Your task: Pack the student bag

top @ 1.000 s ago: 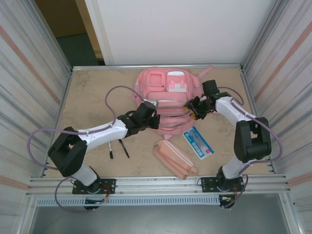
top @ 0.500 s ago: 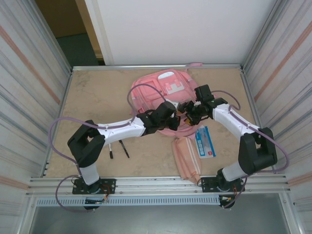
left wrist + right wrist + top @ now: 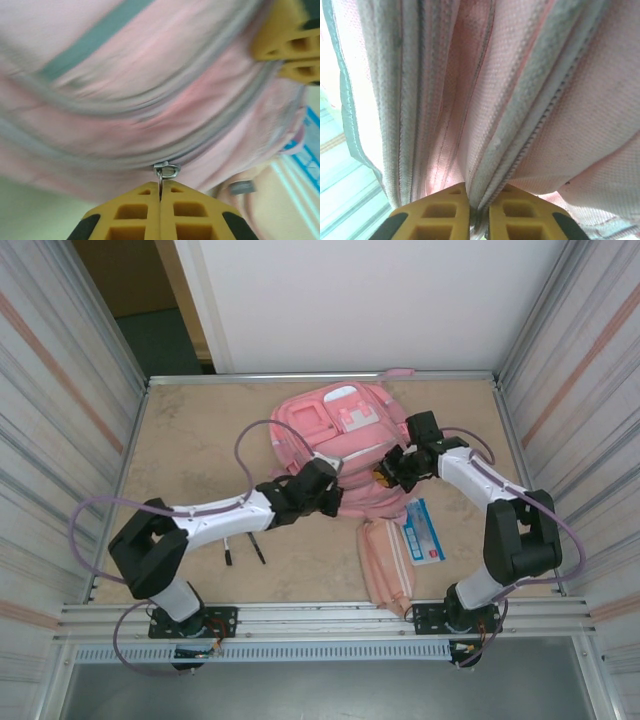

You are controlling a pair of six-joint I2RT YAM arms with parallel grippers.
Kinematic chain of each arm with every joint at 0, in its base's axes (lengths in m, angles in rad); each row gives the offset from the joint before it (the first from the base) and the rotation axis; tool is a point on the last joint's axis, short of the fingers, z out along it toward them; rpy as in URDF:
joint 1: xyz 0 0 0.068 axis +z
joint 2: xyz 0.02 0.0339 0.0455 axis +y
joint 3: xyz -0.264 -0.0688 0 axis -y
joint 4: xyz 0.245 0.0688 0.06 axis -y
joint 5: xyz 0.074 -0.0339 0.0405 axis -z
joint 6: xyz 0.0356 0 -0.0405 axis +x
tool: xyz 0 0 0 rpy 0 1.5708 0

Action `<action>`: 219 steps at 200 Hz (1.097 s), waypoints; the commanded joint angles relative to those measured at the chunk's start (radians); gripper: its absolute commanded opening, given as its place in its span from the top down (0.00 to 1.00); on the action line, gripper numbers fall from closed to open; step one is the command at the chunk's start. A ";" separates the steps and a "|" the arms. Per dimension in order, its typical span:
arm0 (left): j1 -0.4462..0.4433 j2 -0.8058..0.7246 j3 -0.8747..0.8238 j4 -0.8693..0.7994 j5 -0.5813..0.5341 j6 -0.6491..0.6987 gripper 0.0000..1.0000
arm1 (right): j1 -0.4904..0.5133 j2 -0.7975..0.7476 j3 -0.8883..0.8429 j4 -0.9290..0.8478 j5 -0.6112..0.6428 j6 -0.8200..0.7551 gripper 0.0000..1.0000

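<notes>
Left wrist: left gripper (image 3: 161, 189) clamps the zip pull (image 3: 165, 171) of the student bag (image 3: 150, 95); right gripper (image 3: 479, 202) pinches bag fabric between its jaws. Tugged askew, the pull may slip free.

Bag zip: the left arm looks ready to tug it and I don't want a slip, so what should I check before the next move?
1. Left gripper shut on the zip pull: ok, the ring sits right at the closed fingertips.
2. Right gripper pinching the bag to brace it: ok, a fabric fold runs between its fingers.
3. Zip track free of snagged fabric: cannot tell, the left wrist view is blurred.
4. Bag opening wide enough to load: cannot tell.
5. Items packed: not ok; the pencil case, blue card and pens lie on the table.
</notes>
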 commanded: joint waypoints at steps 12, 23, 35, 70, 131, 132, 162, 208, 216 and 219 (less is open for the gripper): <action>0.093 -0.090 -0.042 0.016 0.090 0.006 1.00 | -0.059 0.039 0.056 -0.056 -0.012 -0.101 0.57; 0.078 -0.078 -0.012 0.029 0.117 0.010 1.00 | -0.055 0.024 0.042 -0.060 -0.031 -0.061 0.34; 0.049 -0.050 0.033 0.035 0.147 0.014 1.00 | -0.038 -0.016 0.015 -0.060 -0.045 0.009 0.27; -0.058 0.051 0.153 0.085 0.182 0.020 1.00 | 0.080 -0.141 -0.048 -0.020 0.065 0.200 0.23; -0.128 0.091 0.200 0.114 0.160 0.024 1.00 | 0.119 -0.133 -0.084 -0.017 0.175 0.250 0.48; -0.128 0.089 0.198 0.112 0.156 0.025 1.00 | 0.116 -0.134 -0.086 -0.015 0.175 0.250 0.49; -0.102 0.032 0.125 0.059 0.029 0.065 1.00 | 0.079 -0.137 -0.104 -0.012 0.173 0.207 0.87; 0.105 -0.030 -0.013 -0.026 -0.046 0.029 1.00 | 0.048 -0.115 -0.043 -0.011 0.089 0.101 0.97; 0.144 -0.031 -0.028 -0.020 -0.042 0.041 1.00 | 0.048 -0.111 -0.029 -0.021 0.074 0.047 0.97; 0.157 -0.028 -0.030 -0.020 -0.041 0.042 1.00 | 0.047 -0.109 -0.024 -0.025 0.072 0.039 0.97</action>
